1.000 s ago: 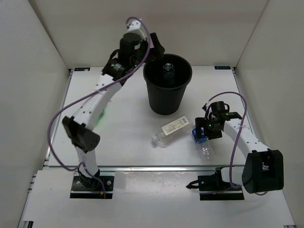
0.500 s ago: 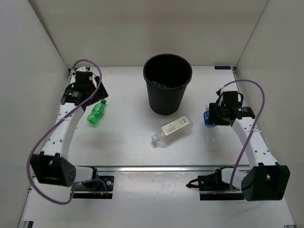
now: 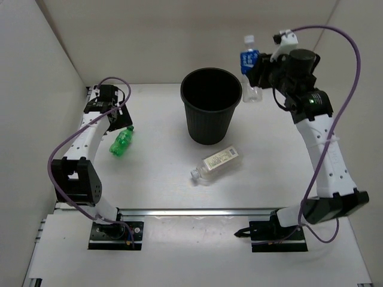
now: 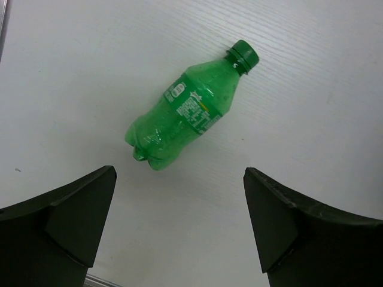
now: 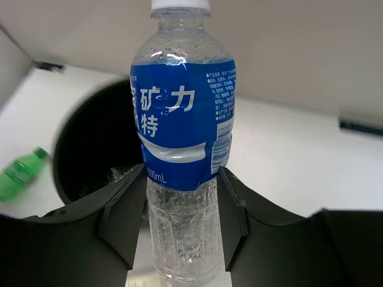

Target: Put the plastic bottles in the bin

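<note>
The black bin (image 3: 209, 127) stands at the back middle of the table. My right gripper (image 3: 258, 70) is shut on the blue-label bottle (image 3: 248, 61) and holds it upright in the air, just right of the bin's rim. In the right wrist view the fingers (image 5: 122, 209) clamp this bottle (image 5: 182, 119) below its label, with the bin (image 5: 90, 134) behind it on the left. The white-label bottle (image 3: 216, 163) lies in front of the bin. The green bottle (image 3: 121, 142) lies at the left. My left gripper (image 3: 115, 113) is open just behind the green bottle (image 4: 188, 113), not touching it.
White walls close in the table at the back and both sides. Something clear glints faintly low inside the bin (image 5: 116, 173). The green bottle also shows small at the left edge of the right wrist view (image 5: 18, 173).
My right gripper has lifted the blue-label bottle from the table at the right up to beside the bin's rim. My left arm has swung from over the bin to the green bottle.
</note>
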Controlling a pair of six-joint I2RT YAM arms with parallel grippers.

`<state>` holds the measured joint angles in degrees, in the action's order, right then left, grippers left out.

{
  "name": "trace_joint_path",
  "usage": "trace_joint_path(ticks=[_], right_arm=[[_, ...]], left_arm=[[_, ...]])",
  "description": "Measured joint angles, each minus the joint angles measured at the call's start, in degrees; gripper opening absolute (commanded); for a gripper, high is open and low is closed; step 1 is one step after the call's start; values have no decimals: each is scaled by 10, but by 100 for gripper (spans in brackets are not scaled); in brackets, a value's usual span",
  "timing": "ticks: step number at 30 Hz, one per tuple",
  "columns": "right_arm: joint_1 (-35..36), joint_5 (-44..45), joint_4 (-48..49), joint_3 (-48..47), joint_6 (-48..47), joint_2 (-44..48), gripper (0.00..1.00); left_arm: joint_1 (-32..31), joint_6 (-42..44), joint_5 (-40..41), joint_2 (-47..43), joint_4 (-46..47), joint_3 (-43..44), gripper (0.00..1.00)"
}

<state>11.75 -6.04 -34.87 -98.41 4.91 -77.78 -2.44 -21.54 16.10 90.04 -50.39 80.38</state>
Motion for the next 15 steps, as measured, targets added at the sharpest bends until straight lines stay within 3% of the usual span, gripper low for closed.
trace_joint_path(ticks=[7,15], right_arm=[[35,-60,99,-144,22,-160,23],[62,-86,113,-171,26,-262,39]], left_arm=[[39,32,5,55,15,-28,99],[50,72,-29,64,55,-73,98]])
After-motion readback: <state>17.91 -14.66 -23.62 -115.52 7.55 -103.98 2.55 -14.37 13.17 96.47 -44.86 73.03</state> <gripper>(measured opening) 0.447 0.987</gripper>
